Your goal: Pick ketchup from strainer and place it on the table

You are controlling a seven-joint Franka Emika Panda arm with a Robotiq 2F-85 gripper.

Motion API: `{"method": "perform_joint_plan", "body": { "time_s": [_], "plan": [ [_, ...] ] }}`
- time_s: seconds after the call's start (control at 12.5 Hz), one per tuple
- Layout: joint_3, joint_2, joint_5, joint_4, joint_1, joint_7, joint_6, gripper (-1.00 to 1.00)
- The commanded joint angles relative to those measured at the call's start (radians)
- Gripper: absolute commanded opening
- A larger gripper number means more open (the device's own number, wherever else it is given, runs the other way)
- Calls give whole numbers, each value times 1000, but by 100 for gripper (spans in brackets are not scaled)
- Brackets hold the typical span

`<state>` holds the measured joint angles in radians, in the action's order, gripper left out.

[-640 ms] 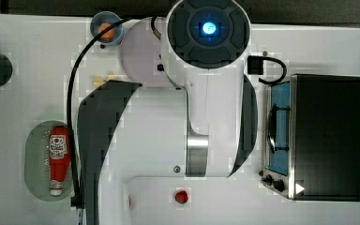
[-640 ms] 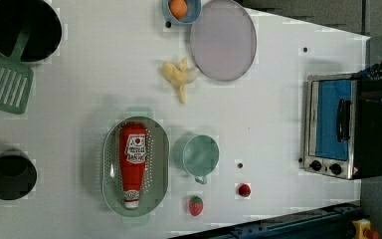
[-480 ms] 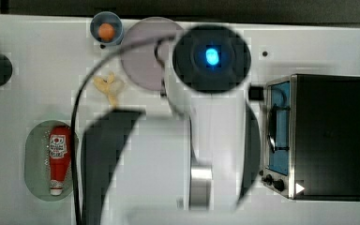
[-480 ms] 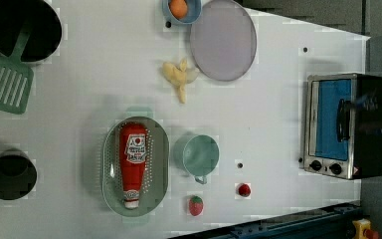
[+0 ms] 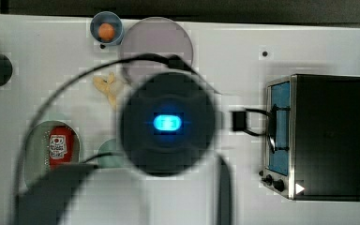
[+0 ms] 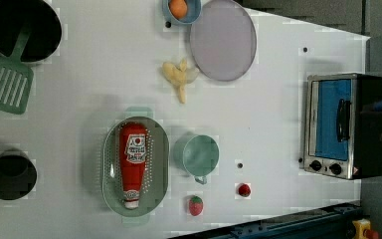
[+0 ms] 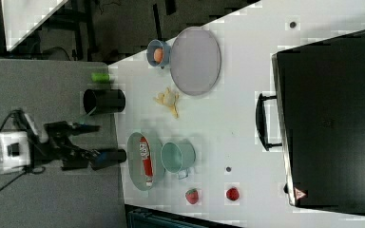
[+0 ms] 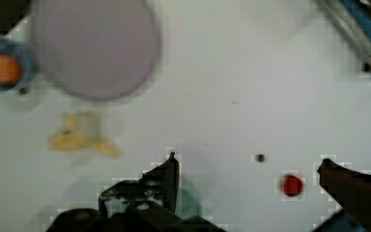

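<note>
My gripper (image 8: pixel 246 164) hangs with its fingers spread wide and nothing between them, above bare white table (image 6: pixel 258 124). On the wrist view I see one dark finger (image 8: pixel 166 176) and the other (image 8: pixel 352 181) well apart, with a small red strawberry (image 8: pixel 292 185) on the tabletop between them, nearer the second finger. A sliver of the green cup (image 8: pixel 189 203) shows just beside the first finger.

The ketchup (image 6: pixel 134 162) is not under the tool: it lies flat in the pale green strainer (image 6: pixel 110 172), cap toward the left view's bottom, with the green cup between it and my fingers. Beyond the fingertips on the wrist view sit the lilac plate (image 8: pixel 94 46), the blue bowl holding an orange ball (image 8: pixel 4 68) and a yellow banana peel (image 8: pixel 79 135). The toaster oven (image 6: pixel 340 127) stands off to the second finger's side.
</note>
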<state>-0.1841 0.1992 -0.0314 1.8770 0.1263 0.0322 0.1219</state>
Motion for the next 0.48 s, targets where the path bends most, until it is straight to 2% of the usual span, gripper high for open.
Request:
{"method": "perform_joint_plan", "body": {
  "time_s": [0.08,0.48],
  "plan": [
    [-156,-67,-13,18,-72,-19,39,100],
    [-399,-179,-12,21,-91,-21,173,100]
  ]
}}
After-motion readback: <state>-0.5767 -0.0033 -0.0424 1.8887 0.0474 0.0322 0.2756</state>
